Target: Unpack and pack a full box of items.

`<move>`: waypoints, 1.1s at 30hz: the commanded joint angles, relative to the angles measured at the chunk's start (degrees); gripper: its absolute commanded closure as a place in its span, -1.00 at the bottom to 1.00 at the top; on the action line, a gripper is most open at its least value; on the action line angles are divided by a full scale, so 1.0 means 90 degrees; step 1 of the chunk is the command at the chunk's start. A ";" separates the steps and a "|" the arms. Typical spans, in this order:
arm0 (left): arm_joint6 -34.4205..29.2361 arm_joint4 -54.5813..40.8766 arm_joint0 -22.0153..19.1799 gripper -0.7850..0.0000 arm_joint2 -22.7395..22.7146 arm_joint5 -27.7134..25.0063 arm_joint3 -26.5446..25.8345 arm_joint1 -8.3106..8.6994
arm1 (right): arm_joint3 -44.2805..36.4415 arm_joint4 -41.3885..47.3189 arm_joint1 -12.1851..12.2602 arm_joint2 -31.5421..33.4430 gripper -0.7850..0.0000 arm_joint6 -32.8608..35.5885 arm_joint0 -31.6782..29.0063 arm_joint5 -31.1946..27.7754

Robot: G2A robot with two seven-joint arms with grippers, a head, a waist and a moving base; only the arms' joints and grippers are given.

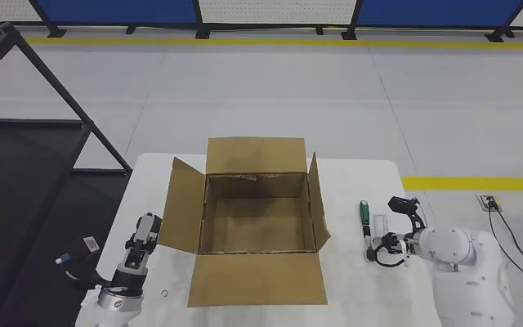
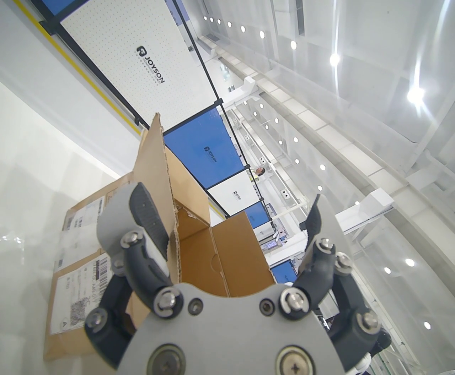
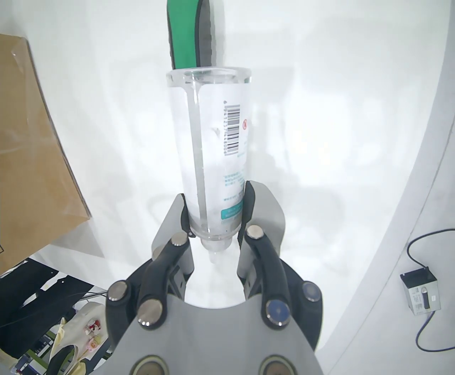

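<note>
In the right wrist view the right gripper (image 3: 215, 209) is clamped around the neck end of a clear cylindrical plastic bottle (image 3: 209, 142). The bottle's flat base points toward a green-and-grey handled tool (image 3: 188, 32) on the white worktop (image 3: 320, 124). The open brown cardboard box (image 1: 255, 279), centre of the top view, looks empty, so unpacking seems nearly done: set the bottle down by the tool and open the right gripper. At lower left, the left gripper (image 1: 145, 225) gapes wide, holding nothing.
</note>
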 commanded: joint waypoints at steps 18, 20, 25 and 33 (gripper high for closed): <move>0.0082 0.0005 0.0147 -1.00 -0.0050 -0.0062 -0.0088 0.0009 | 0.0591 0.0116 0.0211 -0.0403 0.02 0.0008 0.0335 0.0135; 0.0083 -0.0001 0.0162 -1.00 -0.0058 -0.0076 -0.0079 0.0011 | 0.0581 0.0139 0.0228 -0.0447 0.00 -0.0009 0.0336 0.0172; 0.0105 -0.0022 0.0176 -1.00 -0.0072 -0.0100 -0.0071 0.0012 | 0.0484 0.0182 0.0279 -0.0474 -0.26 -0.0042 0.0298 0.0251; 0.0118 -0.0060 0.0165 -1.00 -0.0074 -0.0131 -0.0086 0.0014 | -0.0012 0.0360 0.0356 -0.0465 -0.64 -0.0170 0.0099 0.0451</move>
